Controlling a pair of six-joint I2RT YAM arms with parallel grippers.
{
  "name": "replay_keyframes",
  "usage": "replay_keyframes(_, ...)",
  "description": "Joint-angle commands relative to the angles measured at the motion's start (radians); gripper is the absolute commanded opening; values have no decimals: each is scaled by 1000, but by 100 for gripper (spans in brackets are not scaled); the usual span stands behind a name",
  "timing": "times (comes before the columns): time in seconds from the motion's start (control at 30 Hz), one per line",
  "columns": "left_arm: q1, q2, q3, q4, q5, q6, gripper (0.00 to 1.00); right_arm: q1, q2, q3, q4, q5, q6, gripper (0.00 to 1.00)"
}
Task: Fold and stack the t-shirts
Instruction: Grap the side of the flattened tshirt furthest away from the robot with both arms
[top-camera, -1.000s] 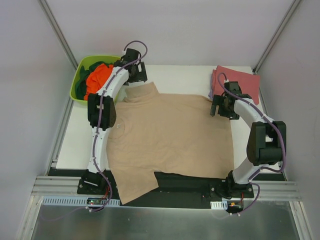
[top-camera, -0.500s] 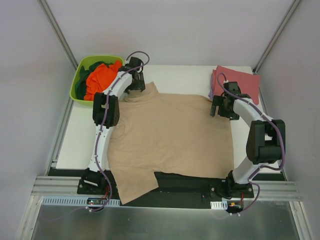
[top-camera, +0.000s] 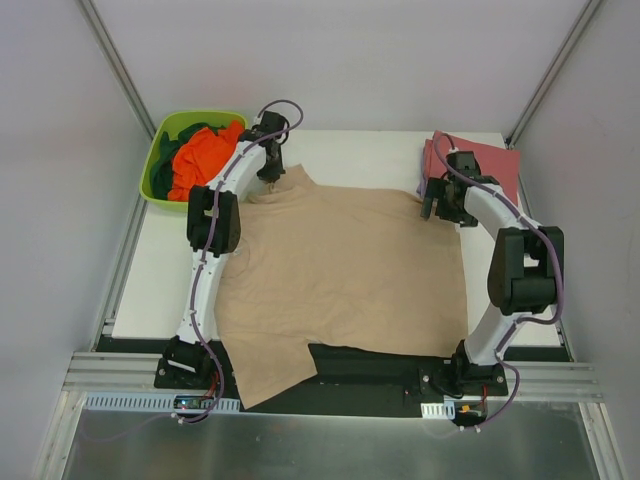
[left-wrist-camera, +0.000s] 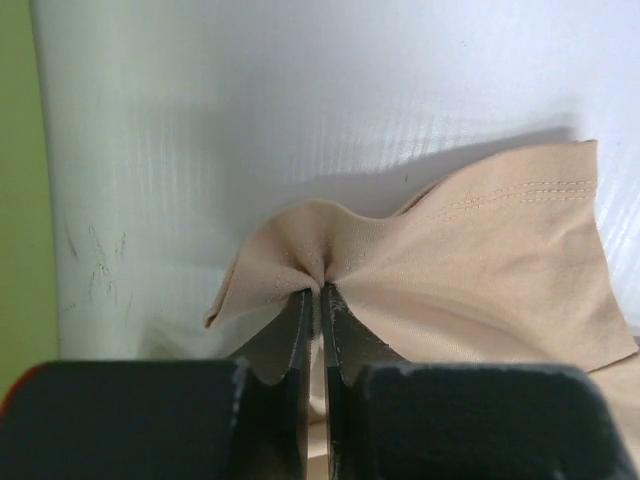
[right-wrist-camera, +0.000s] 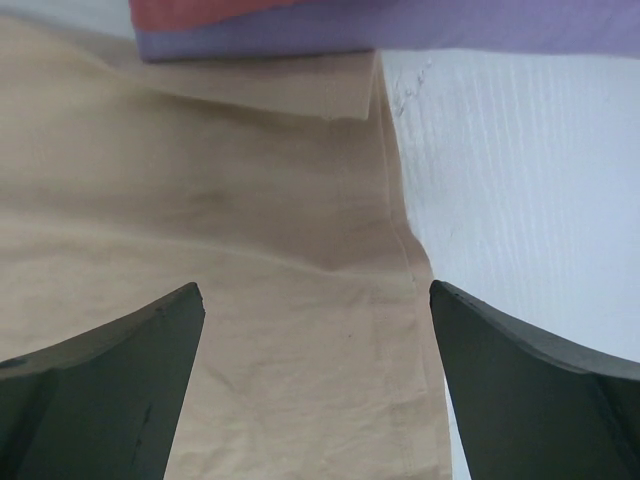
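From above: tan shirt (top-camera: 340, 270) of soft matte cloth spread flat across smooth white tabletop (top-camera: 370, 150), one sleeve hanging off the near edge, the other at far left. Left end effector (top-camera: 270, 178) down at that far sleeve, pinched tight on its cloth. Right end effector (top-camera: 432, 207) low over the far right corner of the hem, spread wide, gripping nothing. Just beyond it, folded red shirt (top-camera: 485, 165), a neat rectangle in the far right corner. Off the far left corner, glossy lime plastic tub (top-camera: 157, 150) with rounded rim, crumpled orange shirt (top-camera: 200, 155) heaped over dark green shirt (top-camera: 190, 130) inside. Left wrist: two flat black fingers (left-wrist-camera: 302, 350) pressed together on a gathered ridge of tan cloth, folds fanning out from the nip; double-stitched sleeve hem to the right; faintly ribbed, scuffed white surface beyond; sliver of lime at the left edge. Right wrist: two dark wedge-shaped fingertips (right-wrist-camera: 130, 350) well apart above gently creased tan cloth with a stitched hem edge; at top, lavender shirt (right-wrist-camera: 450, 30) folded beneath the red one, meeting the tan cloth's turned-over corner.
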Motion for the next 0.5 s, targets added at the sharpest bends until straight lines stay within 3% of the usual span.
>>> replay_keyframes(0.0, -7, -4, 49, -16, 21, 49, 0, -13, 48, 92, 38, 52, 32, 98)
replay_keyframes(0.13, -7, -30, 31, -1, 60, 61, 0, -15, 115, 155, 72, 100, 32, 99)
replay_keyframes(0.47, -7, -72, -23, 30, 94, 57, 0, -18, 218, 221, 114, 34, 69, 75)
